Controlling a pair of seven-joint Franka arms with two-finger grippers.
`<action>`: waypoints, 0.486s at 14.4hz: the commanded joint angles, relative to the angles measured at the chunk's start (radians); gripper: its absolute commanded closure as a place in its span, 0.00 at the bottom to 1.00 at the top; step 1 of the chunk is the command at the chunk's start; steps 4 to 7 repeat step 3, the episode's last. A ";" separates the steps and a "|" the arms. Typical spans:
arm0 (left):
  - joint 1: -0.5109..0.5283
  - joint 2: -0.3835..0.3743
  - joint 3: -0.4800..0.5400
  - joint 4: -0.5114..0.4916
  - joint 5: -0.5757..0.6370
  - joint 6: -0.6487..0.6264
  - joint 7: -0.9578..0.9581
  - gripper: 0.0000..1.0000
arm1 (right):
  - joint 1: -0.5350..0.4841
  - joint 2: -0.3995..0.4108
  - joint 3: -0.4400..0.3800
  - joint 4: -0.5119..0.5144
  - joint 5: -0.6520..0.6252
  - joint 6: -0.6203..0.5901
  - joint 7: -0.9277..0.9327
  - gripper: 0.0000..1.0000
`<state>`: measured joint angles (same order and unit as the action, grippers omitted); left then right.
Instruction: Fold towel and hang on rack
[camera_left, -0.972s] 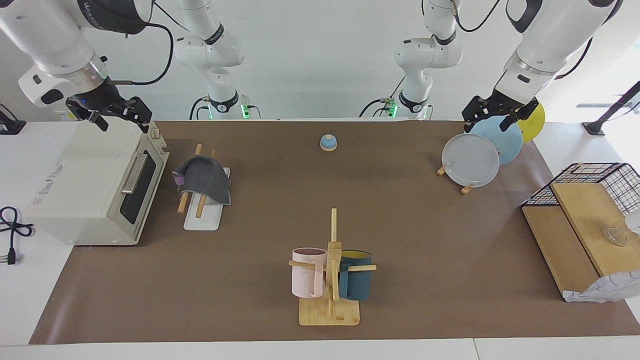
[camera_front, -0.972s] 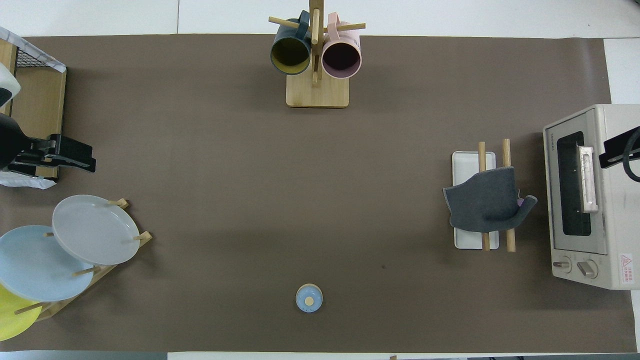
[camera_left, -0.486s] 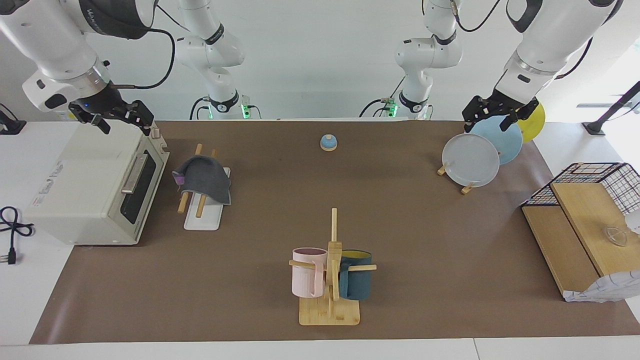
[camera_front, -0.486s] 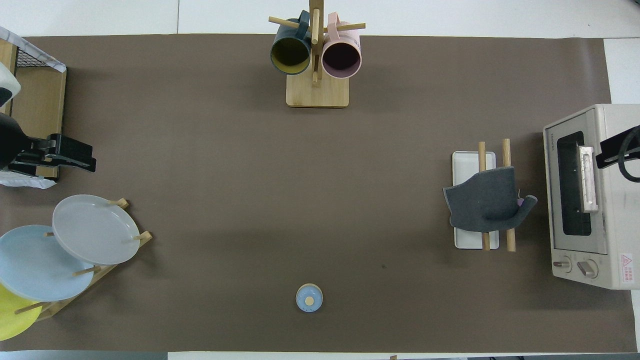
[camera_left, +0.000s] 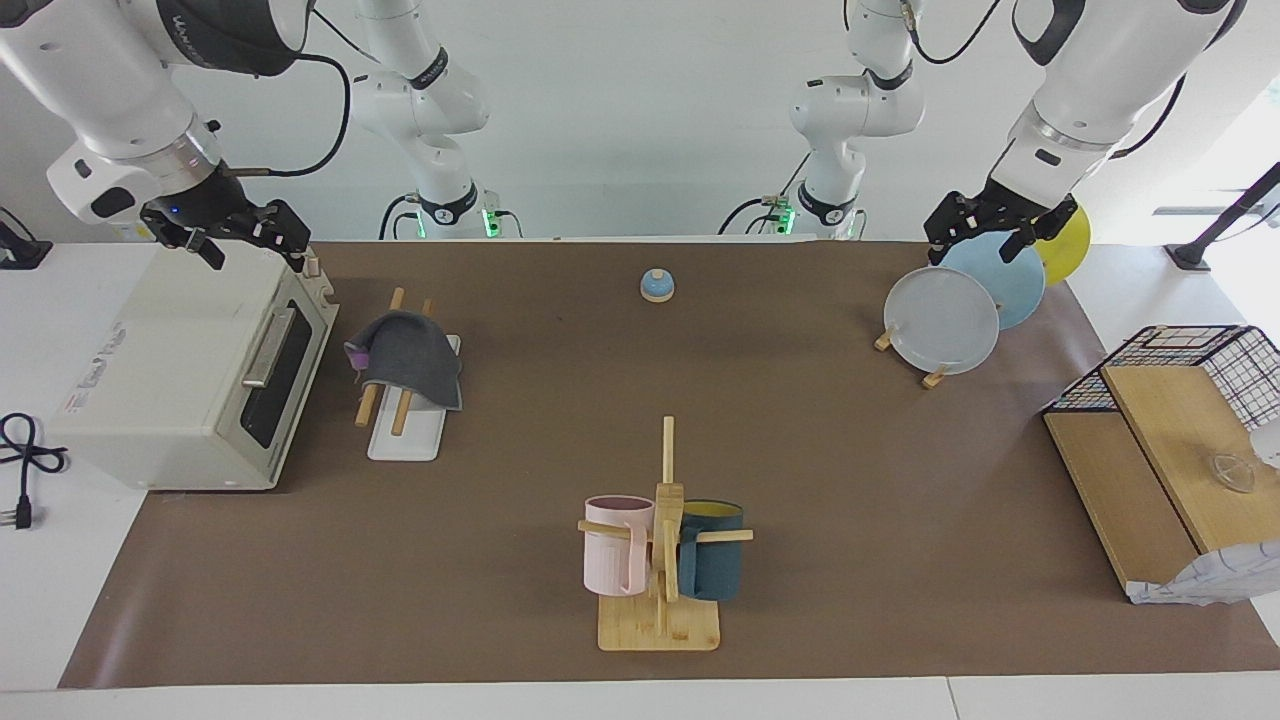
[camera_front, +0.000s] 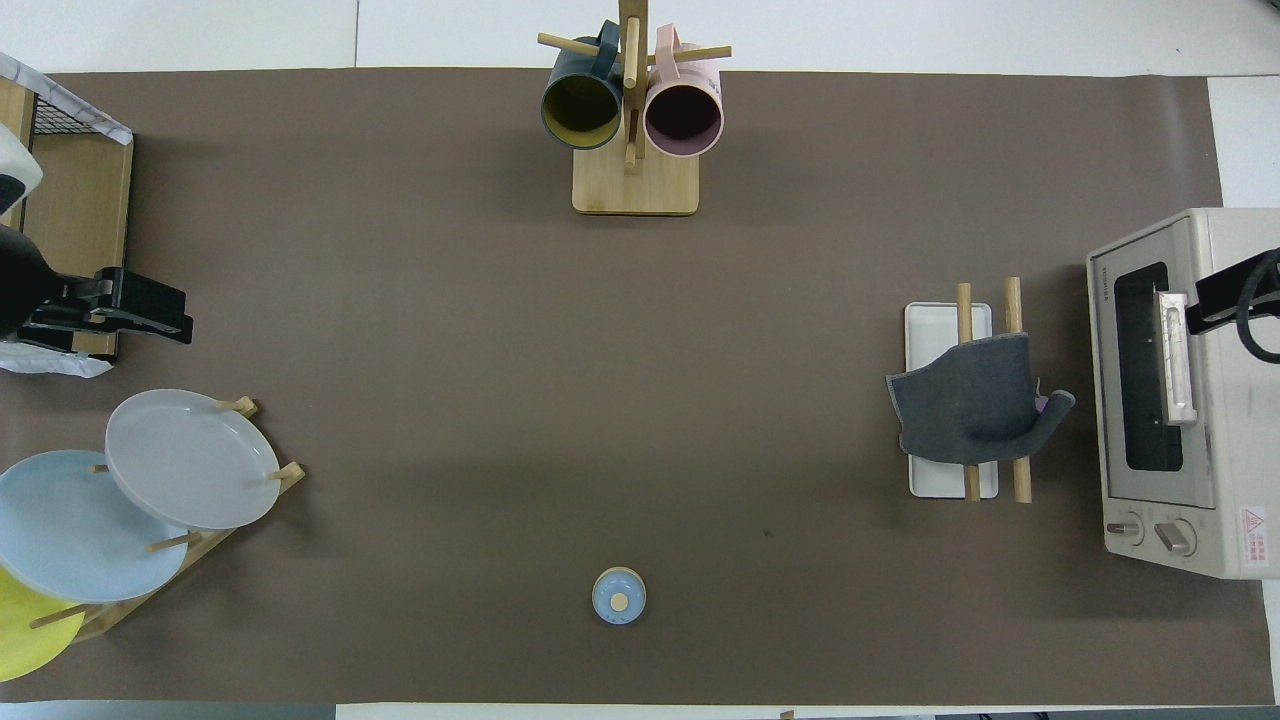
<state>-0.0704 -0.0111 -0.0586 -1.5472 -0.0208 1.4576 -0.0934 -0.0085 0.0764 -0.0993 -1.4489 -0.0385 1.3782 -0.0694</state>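
Note:
The towel hangs folded over the rack's two wooden rods, dark grey face out, with a small purple corner showing toward the oven. It also shows in the overhead view. The rack stands on its white base beside the oven. My right gripper hovers open and empty over the oven's top, apart from the towel; only its tip shows in the overhead view. My left gripper waits open and empty over the plate stand, toward the left arm's end.
A white toaster oven stands at the right arm's end. A mug tree with pink and teal mugs stands farthest from the robots. A small blue bell sits near the robots. A plate stand and a wire basket on wooden boards stand at the left arm's end.
My right gripper has shifted slightly above the oven. The towel, the rack and my left gripper have not moved.

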 joint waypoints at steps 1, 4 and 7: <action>0.000 -0.013 0.003 -0.008 0.018 -0.005 0.006 0.00 | -0.011 -0.017 0.004 -0.021 0.020 0.021 -0.036 0.00; 0.000 -0.013 0.003 -0.008 0.018 -0.005 0.006 0.00 | -0.011 -0.017 0.004 -0.021 0.020 0.021 -0.036 0.00; 0.000 -0.013 0.003 -0.008 0.018 -0.005 0.006 0.00 | -0.011 -0.017 0.004 -0.021 0.020 0.021 -0.036 0.00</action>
